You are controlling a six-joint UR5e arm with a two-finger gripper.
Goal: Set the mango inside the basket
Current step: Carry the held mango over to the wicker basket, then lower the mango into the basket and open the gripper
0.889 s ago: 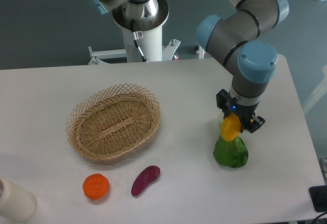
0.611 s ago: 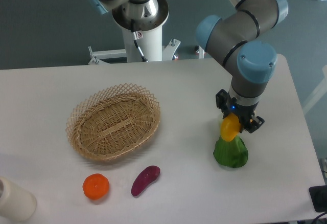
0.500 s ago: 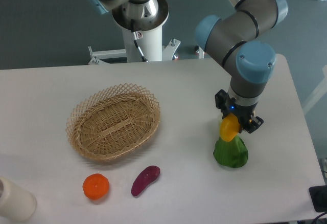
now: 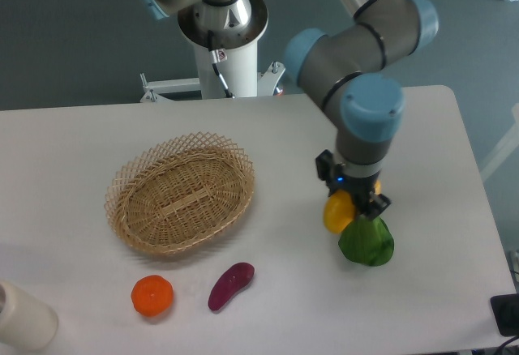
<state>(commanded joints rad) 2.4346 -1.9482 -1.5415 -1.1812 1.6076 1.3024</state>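
Observation:
My gripper (image 4: 347, 201) is shut on the yellow-orange mango (image 4: 338, 212) and holds it above the table, just left of and above a green vegetable (image 4: 366, 242). The mango's upper part is hidden by the black fingers. The pale tan wicker basket (image 4: 180, 193) sits on the left half of the table and has nothing in it. The mango is well to the right of the basket.
A round orange fruit (image 4: 152, 296) and a dark purple curved vegetable (image 4: 230, 285) lie in front of the basket. A white cylinder (image 4: 23, 319) stands at the front left corner. The robot's base (image 4: 223, 39) is behind the table.
The arm has moved left with the mango in its grip, away from above the green vegetable and toward the basket. Nothing else has moved.

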